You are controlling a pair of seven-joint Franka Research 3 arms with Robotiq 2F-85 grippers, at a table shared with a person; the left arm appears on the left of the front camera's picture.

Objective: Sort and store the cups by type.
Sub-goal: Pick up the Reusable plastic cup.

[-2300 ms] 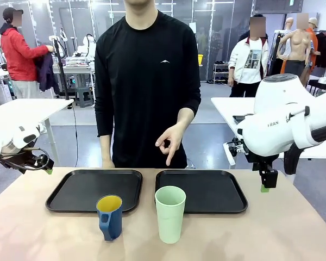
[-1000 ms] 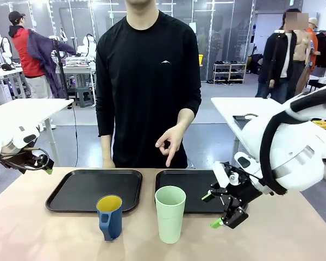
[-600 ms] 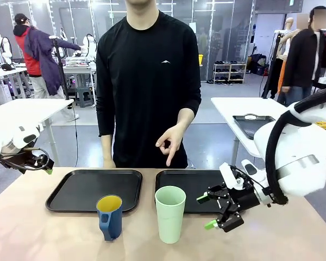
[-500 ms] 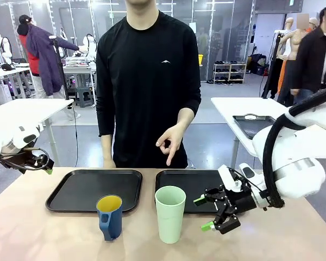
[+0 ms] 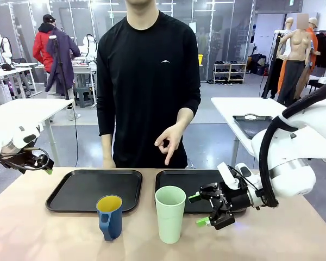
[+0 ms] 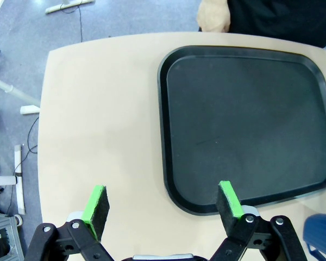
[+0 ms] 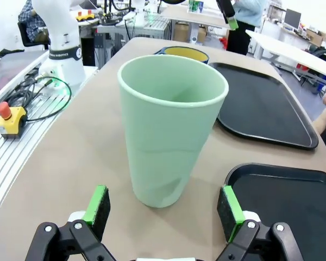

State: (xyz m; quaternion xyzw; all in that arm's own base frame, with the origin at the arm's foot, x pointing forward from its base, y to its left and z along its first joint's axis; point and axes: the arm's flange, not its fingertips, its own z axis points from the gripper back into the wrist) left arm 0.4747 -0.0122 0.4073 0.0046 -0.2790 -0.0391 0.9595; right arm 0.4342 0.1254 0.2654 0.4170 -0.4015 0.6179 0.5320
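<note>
A tall mint-green tumbler stands upright on the table in front of the right black tray. To its left is a dark blue handled mug with a yellow inside, in front of the left black tray. My right gripper is open, turned sideways just right of the tumbler, fingers pointing at it. In the right wrist view the tumbler sits straight ahead of the open gripper, with the mug's rim behind it. My left gripper hangs open above the table by the left tray.
A person in a black top stands at the far side, one hand held over the trays with fingers curled. The other hand rests at the table's far edge. The table's left edge lies close to my left gripper.
My right arm has swung in from the right and moved left toward the tumbler, its gripper staying open. The left arm, cups and the person's hand have not moved.
</note>
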